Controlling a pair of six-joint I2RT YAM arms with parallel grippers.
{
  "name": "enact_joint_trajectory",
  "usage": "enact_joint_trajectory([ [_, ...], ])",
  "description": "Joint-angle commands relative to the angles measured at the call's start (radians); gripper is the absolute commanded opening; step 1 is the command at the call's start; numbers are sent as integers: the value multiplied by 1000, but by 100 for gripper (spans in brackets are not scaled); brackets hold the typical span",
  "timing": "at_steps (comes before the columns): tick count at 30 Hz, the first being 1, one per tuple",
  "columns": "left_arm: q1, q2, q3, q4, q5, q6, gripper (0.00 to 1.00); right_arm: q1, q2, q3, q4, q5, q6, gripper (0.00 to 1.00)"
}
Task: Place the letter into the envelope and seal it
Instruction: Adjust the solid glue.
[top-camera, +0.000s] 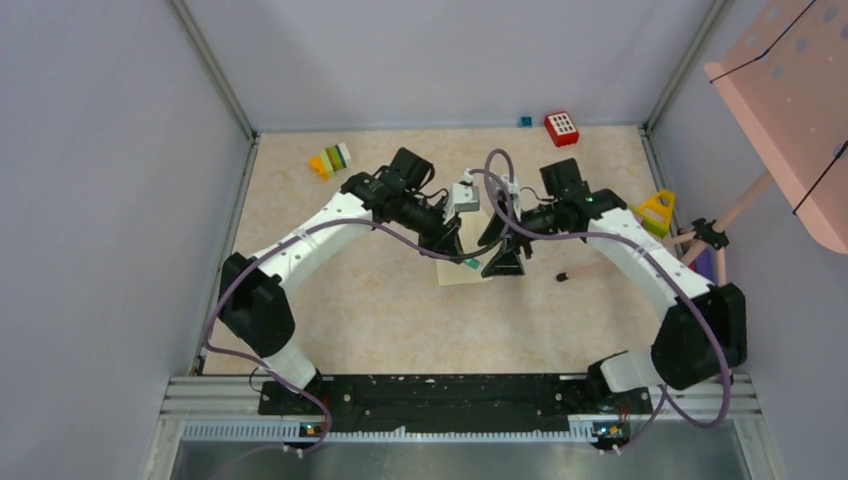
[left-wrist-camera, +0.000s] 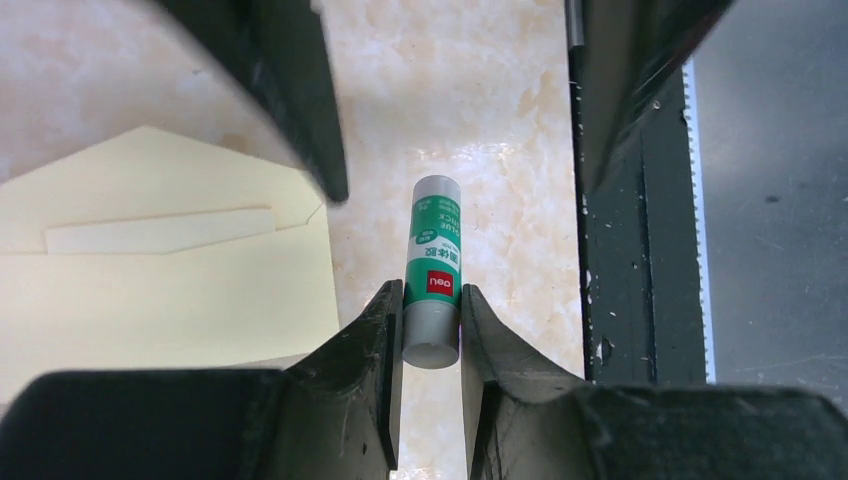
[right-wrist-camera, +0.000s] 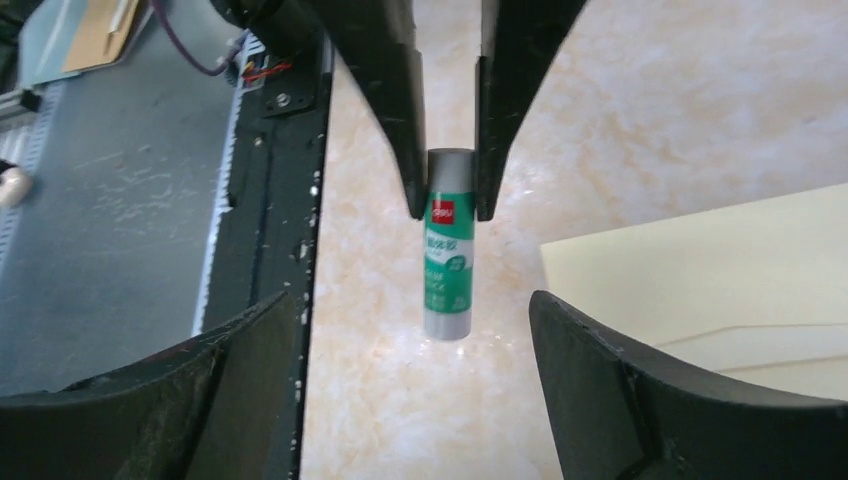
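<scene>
Both arms reach inward over the desk (left-wrist-camera: 460, 100). The left hand (left-wrist-camera: 430, 290) pinches a glue stick (left-wrist-camera: 433, 240) by one end. The right hand (right-wrist-camera: 408, 305) stands wide apart astride it, gripping nothing. The envelope (left-wrist-camera: 170, 270) lies flat beside it.

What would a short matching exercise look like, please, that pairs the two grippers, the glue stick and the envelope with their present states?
Things
1. left gripper
2. right gripper
3. glue stick
4. envelope

States
A. lies flat, pointed flap open
B. open, fingers wide apart
C. shut on the glue stick
D. green-and-white label, gripped at one grey end

Pairs: 1-C, 2-B, 3-D, 4-A
</scene>
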Motion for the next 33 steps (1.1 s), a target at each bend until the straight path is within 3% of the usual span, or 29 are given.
enact_joint_trajectory([
  [1, 77, -77, -99, 291, 53, -234, 0, -59, -171, -64, 196, -39, 25, 86],
  [10, 170, -127, -332, 869, 274, -801, 0, -79, -426, -444, 953, 103, 293, 93],
  [15, 170, -125, -531, 1356, 325, -1210, 0, -78, -420, -497, 1079, 125, 329, 89],
  [17, 170, -122, -564, 1471, 324, -1289, 0, -78, -421, -518, 1133, 134, 353, 88],
  [26, 174, -106, -594, 1608, 332, -1407, 0, -78, -410, -559, 1219, 57, 363, 84],
  [33, 173, -101, -603, 1621, 327, -1413, 0, -78, -408, -580, 1290, 6, 403, 71],
])
